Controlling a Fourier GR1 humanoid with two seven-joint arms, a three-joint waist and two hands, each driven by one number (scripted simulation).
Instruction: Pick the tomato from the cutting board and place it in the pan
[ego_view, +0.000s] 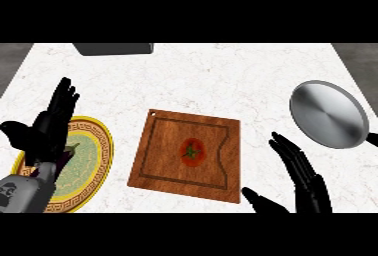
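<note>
A red tomato (192, 152) with a green stem lies near the middle of the brown wooden cutting board (162, 165). The silver pan (327, 114) sits at the right of the counter, its handle reaching the right edge. My right hand (301, 176) is open, fingers straight, between the board's right edge and the pan, apart from the tomato. At the left my left hand (46, 127) rests open with its fingers up, above a plate.
A green plate with a yellow patterned rim (100, 150) lies at the left, a small dark object (70, 151) on it, partly hidden by my left hand. A dark grey object (114, 48) sits at the counter's far edge.
</note>
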